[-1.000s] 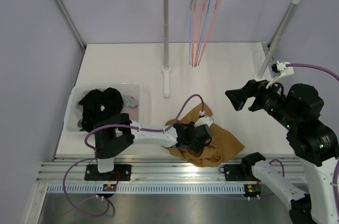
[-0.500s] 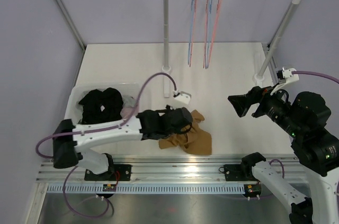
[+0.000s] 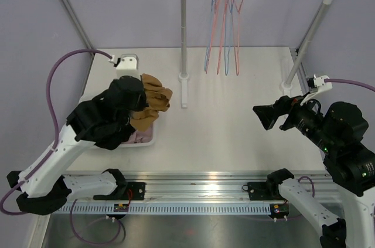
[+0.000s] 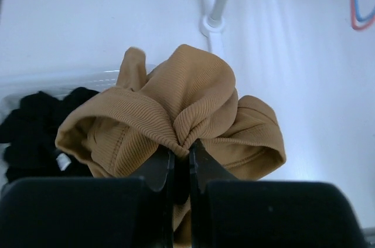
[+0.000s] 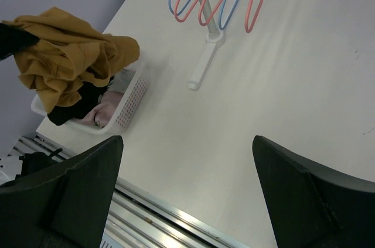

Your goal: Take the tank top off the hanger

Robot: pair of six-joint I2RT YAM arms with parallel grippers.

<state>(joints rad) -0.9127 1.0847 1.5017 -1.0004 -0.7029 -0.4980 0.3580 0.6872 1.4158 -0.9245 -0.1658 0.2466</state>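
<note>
Left tool (image 4: 181,160) tight on the bunched tan tank top (image 4: 193,101) over the basket (image 5: 132,101), right tool (image 5: 187,149) spread wide

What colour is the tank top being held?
The tank top is mustard brown, clearest in the left wrist view.

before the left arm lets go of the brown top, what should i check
1. Left gripper shut on the tank top: ok.
2. Tank top free of the hangers, which all hang bare: ok.
3. Tank top above the basket: ok, though near its rim.
4. Room in the basket: cannot tell; dark clothes lie in it.
5. Right gripper open and well clear of the basket: ok.
</note>
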